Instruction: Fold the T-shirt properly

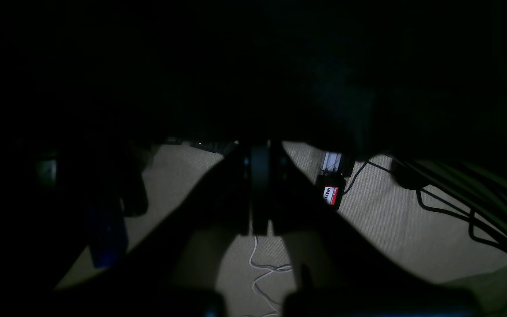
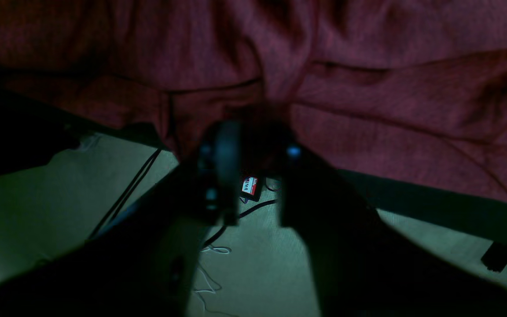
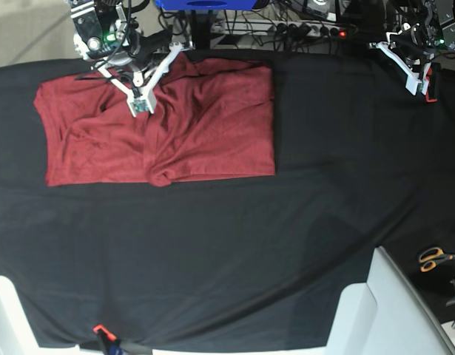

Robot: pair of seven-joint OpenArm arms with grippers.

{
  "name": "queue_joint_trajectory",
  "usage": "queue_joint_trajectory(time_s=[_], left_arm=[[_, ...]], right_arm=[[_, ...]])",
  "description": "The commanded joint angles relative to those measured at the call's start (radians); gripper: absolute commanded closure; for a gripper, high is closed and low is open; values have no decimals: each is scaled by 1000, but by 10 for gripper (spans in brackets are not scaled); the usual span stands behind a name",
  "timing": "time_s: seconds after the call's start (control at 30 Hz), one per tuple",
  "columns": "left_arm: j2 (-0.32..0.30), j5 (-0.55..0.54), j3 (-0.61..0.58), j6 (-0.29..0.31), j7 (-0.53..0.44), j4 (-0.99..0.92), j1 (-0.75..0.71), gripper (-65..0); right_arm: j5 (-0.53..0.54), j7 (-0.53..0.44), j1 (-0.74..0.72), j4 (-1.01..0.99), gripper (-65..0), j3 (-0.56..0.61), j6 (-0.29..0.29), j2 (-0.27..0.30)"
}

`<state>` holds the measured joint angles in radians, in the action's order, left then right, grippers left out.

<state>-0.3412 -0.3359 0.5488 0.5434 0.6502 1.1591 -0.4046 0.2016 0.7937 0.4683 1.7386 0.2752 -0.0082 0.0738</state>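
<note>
The brick-red T-shirt [image 3: 205,126] lies spread and partly folded on the left half of the black cloth, with creases running toward its upper left. My right gripper [image 3: 140,106] sits on that upper part, its white fingers still slightly apart at the tip. In the right wrist view the red fabric [image 2: 390,101] bunches in between the dark fingertips [image 2: 225,145], and the right gripper [image 2: 258,127] is still closing on the T-shirt. My left gripper [image 3: 413,83] hangs at the far right back edge, away from the shirt. It is shut [image 1: 260,193] with nothing in it.
A black cloth sheet [image 3: 286,244] covers the whole table. Scissors [image 3: 434,257] lie at the right edge. A white panel [image 3: 382,310] stands at the front right corner. A power strip [image 3: 301,29] and cables run behind the table's back edge.
</note>
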Motion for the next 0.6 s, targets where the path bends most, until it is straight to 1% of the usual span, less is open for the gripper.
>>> queue_joint_trajectory(time_s=[0.0,0.07,0.13,0.17,0.47,0.57], left_arm=[[-22,-19,4,2,-36,20,3,0],[-22,-19,4,2,-36,20,3,0],[-22,-19,4,2,-36,20,3,0],[-22,-19,4,2,-36,20,3,0],[-22,-19,4,2,-36,20,2,0],[-22,-19,4,2,-36,20,3,0]], right_arm=[[3,-7,-4,11,-75,0,3,-2],[3,-7,-6,11,-62,0,3,-2],[3,-7,-7,11,-9,-1,3,-2],[3,-6,-7,11,0,-3,3,-2],[0,-3,-7,22,-8,-6,3,-1],[0,40,-16,53,-8,-7,3,1]])
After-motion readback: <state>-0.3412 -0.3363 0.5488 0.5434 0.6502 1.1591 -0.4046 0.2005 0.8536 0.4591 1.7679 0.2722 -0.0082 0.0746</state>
